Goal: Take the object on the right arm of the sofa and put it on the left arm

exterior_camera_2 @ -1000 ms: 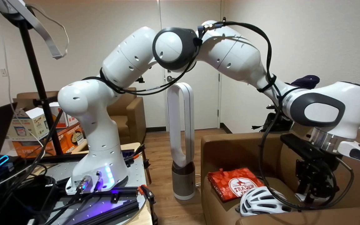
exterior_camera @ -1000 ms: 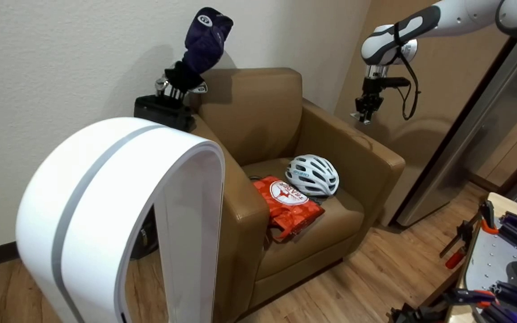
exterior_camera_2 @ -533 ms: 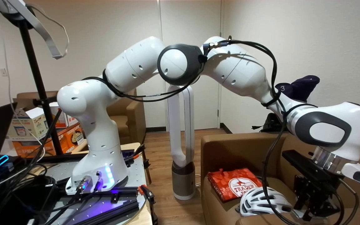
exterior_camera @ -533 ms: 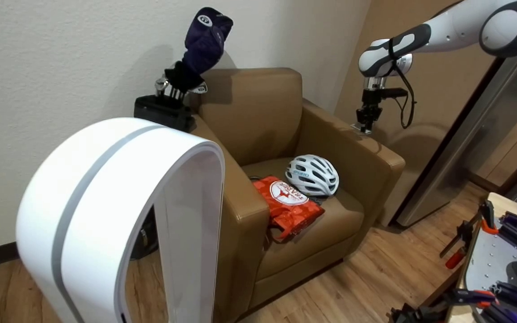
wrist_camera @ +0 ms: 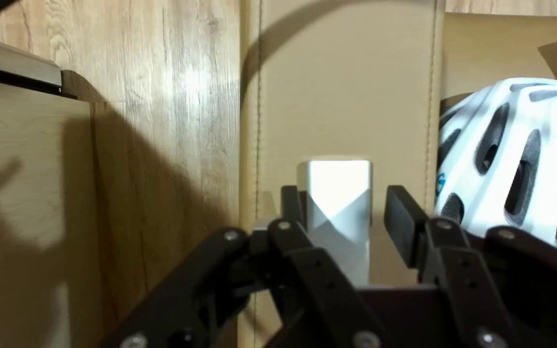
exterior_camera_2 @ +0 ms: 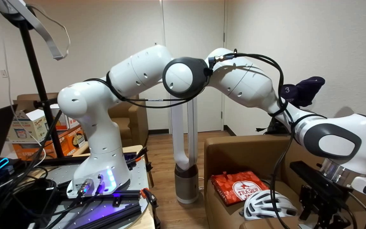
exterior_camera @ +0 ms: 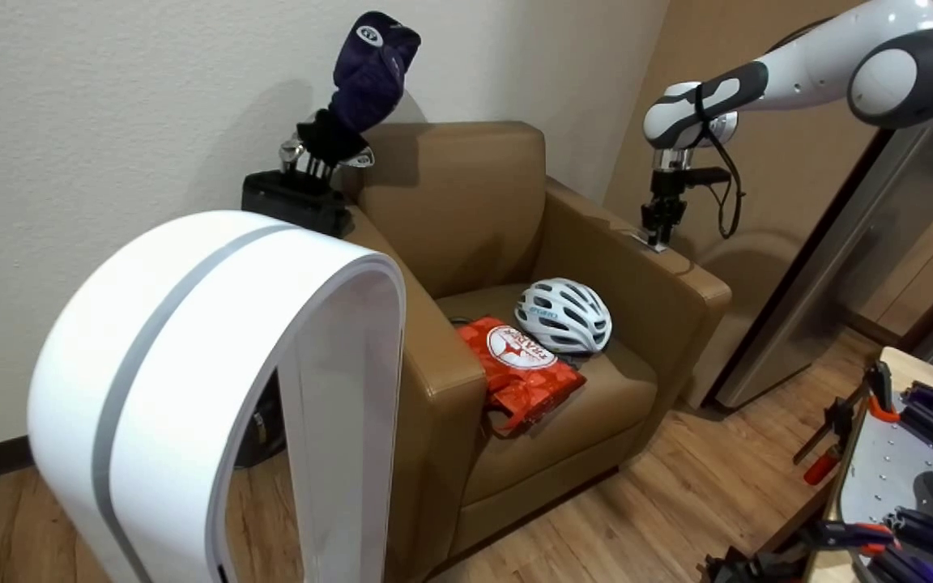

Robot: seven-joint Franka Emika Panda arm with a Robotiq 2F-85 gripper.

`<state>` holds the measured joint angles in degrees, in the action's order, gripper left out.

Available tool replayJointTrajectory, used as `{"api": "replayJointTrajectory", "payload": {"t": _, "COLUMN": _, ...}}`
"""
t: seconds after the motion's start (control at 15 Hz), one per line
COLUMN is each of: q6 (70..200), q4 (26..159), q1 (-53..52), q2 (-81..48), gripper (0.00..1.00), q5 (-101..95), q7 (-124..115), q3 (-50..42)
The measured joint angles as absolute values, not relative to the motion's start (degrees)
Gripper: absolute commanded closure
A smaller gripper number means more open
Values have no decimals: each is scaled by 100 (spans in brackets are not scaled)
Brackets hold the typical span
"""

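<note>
The brown leather-look armchair [exterior_camera: 462,202] dominates the scene. Just outside its sitter's-right arm [exterior_camera: 438,348], toward the armchair's back, stands a black golf bag [exterior_camera: 296,201]; metal club heads [exterior_camera: 293,151] and a dark navy headcover [exterior_camera: 373,73] rise from its mouth. Well apart from the armchair, an open-flapped cardboard carton [exterior_camera_2: 32,125] shows nothing of its inside. On the armchair's seat cushion [exterior_camera: 604,397] a red Trader Joe's shopping bag [exterior_camera: 519,372] lies flat, contents unseen, beside a white bicycle helmet [exterior_camera: 564,316]. Over the armchair's sitter's-left arm [wrist_camera: 346,106] hangs the Robotiq gripper [wrist_camera: 345,205], its fingers [wrist_camera: 406,224] spread, one on each side of a small white rectangular block [wrist_camera: 344,220], the task's thing: in the wrist view a strip of that arm shows between the block and one finger, while the opposite finger sits so close that I cannot tell whether it touches. The block lies lengthwise on top of this arm of the armchair. Counting sides as a sitter does, I judge it already delivered, with a straight upward withdrawal next. It looks light, stiff and smooth, hard to crush but apt to skid; should it need regripping, I would pinch both long sides near mid-length, low down, since so flat a piece offers little to hold.
</note>
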<state>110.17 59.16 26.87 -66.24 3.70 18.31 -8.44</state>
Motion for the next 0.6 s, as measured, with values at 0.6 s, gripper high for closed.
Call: {"api": "replayJointTrajectory", "payload": {"t": 0.6, "q6": 10830, "q4": 5627, "q1": 2677, "q2": -6323, "gripper": 0, "q5": 586, "q7": 1820, "q3": -714}}
